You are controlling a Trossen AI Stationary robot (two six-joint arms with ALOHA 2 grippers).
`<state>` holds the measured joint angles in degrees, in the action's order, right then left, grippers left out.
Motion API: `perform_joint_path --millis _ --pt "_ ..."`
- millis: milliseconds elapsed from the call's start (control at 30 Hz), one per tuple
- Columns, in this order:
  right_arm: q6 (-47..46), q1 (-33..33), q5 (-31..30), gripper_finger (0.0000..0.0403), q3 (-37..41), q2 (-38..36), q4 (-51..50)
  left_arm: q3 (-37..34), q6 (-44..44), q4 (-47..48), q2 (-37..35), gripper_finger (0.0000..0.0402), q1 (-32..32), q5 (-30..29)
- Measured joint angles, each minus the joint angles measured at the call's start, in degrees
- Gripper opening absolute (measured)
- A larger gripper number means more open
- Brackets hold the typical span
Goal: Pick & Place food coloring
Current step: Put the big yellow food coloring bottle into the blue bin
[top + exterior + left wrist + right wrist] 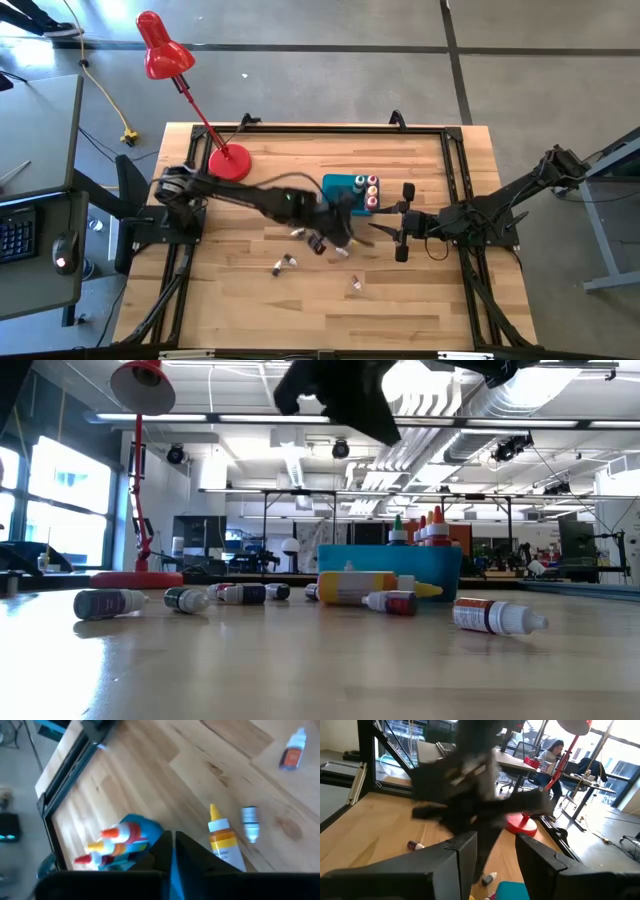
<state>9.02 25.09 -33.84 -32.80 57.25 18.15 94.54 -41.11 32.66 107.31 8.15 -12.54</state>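
Observation:
Several food coloring bottles lie on their sides on the wooden table: a yellow-orange one [223,839], a tiny grey-white one [249,822], a red one with a pale cap [293,751], and others in the low view [110,602] [497,616]. More bottles stand upright [371,190] in the blue bin [343,186]. My left gripper [344,228] hovers well above the table just near of the bin, its fingers [172,862] shut with nothing seen between them. My right gripper [386,228] is open and empty, right of the bin, facing the left arm.
A red desk lamp [228,160] stands on the table's far left part. A black frame [455,160] runs along the table's edges. Loose bottles [285,263] [355,285] lie toward the near side. People and desks show in the room beyond [555,750].

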Motion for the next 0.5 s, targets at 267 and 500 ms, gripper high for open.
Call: perform_joint_path --millis 267,500 --pt "0.0 0.0 0.0 0.0129 0.0 0.0 0.0 0.21 15.61 6.86 -8.49 0.0026 -6.8 9.81" --pt "0.0 -0.01 -0.01 0.0129 0.0 -0.02 -0.04 -2.05 20.29 15.97 -6.36 0.0061 -7.96 14.44"
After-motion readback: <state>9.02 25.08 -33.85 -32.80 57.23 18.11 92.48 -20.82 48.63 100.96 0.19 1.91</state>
